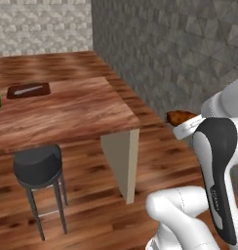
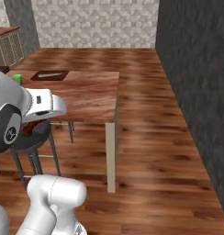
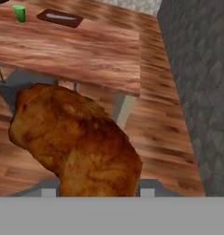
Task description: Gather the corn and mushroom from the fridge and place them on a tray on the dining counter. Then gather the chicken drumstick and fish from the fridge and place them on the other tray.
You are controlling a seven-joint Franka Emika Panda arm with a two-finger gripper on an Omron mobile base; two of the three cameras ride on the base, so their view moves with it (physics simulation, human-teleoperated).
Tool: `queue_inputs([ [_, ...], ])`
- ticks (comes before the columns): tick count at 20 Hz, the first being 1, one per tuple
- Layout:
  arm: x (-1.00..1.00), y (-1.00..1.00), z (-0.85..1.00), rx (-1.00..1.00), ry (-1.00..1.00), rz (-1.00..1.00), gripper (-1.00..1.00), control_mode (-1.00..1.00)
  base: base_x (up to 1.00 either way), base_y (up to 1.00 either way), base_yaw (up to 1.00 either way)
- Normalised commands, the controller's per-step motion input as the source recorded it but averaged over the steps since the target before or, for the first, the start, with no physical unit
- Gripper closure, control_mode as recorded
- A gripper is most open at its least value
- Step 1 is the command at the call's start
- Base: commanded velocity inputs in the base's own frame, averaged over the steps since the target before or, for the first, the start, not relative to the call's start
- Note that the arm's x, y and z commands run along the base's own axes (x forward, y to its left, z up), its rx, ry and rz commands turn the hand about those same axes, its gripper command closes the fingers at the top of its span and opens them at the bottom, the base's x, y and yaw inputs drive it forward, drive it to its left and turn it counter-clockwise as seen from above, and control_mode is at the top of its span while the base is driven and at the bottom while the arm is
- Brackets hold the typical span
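Hand view shows our gripper pinching the chicken drumstick. We should carry it level over the dining counter, toward the dark tray beyond

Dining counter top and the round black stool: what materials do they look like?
Reddish-brown dining counter top: wood with a semi-gloss finish, going by the streaky grain and soft sheen. Round black stool: matte dark padded seat, perhaps vinyl, on thin grey legs that look like metal.
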Motion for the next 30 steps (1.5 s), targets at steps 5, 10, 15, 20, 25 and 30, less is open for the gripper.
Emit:
queue_inputs([
  [5,0.00,0.00,0.00,0.00,0.00,0.00,1.00,1.00,0.26,-1.00,0.00],
  [10,0.00,0.00,0.00,0.00,0.00,0.00,1.00,1.00,0.71,-1.00,0.00],
  [15,0.00,0.00,0.00,0.00,0.00,0.00,1.00,1.00,0.97,-0.93,0.00],
  [20,0.00,0.00,0.00,0.00,0.00,0.00,1.00,1.00,1.00,-0.77,0.00],
  [25,0.00,0.00,0.00,0.00,0.00,0.00,1.00,1.00,1.00,-0.22,0.03],
  [30,0.00,0.00,0.00,0.00,0.00,0.00,1.00,1.00,1.00,0.02,0.10],
])
